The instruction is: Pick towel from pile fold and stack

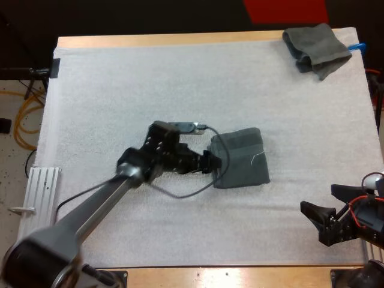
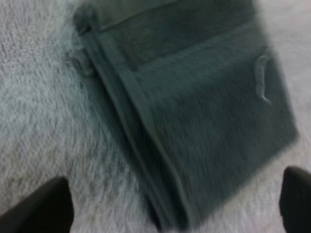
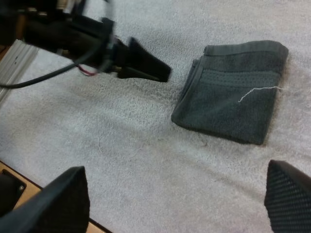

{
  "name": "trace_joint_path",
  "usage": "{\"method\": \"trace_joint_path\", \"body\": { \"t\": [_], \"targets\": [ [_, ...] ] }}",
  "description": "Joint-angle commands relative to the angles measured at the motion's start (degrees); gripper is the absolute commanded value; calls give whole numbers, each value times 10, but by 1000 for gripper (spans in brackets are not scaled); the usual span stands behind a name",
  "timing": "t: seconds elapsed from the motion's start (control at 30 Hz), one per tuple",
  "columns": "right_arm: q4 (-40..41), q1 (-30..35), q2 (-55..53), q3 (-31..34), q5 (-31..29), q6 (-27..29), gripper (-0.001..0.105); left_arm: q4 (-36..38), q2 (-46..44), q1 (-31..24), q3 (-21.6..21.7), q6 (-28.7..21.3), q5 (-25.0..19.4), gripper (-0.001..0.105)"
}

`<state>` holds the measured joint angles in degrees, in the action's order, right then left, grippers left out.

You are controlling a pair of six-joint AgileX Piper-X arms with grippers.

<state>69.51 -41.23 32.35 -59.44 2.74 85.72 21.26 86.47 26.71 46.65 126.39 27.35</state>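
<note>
Nearest the lens, the left arm (image 1: 90,216), a grey metal tube ending in black jointed housings, stretches across the mat to the folded towel (image 1: 243,159), which lies about mid-mat. The left gripper (image 1: 215,163) sits at that towel's left edge; seen from its own wrist, its blunt black fingers (image 2: 51,206) stand wide apart over the cloth, gripping nothing. The folded towel is a dark grey-green terry rectangle, soft-napped, with a flat woven hem band (image 2: 131,92) near the far edge and a loose white thread (image 1: 257,157) curling on its top face. It rests on the white mat (image 1: 180,90), a pebbly, fleecy sheet that covers the pale wooden table (image 1: 180,41). Well apart from the folded towel, on its near right, the right gripper (image 1: 318,199) hovers high above the mat, its two black wedge-shaped fingers (image 3: 58,204) spread and empty. Far beyond the folded towel, toward the mat's far right corner, a crumpled towel (image 1: 316,48) of the same grey-green terry lies in a loose heap. Far to the folded towel's left, past the mat's edge, lies a ribbed silver metal rail (image 1: 42,186).
</note>
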Motion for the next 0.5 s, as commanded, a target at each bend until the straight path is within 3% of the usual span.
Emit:
{"method": "trace_joint_path", "body": {
  "t": [0.0,0.23,0.47],
  "targets": [
    [-3,-1,0,-2,1,2,72,-10,18,4,18,13,-1,83],
    [-3,-1,0,-2,1,0,72,6,117,4,85,64,31,83],
    [-3,-1,0,-2,1,0,72,14,172,4,111,114,90,82]
  ]
}}
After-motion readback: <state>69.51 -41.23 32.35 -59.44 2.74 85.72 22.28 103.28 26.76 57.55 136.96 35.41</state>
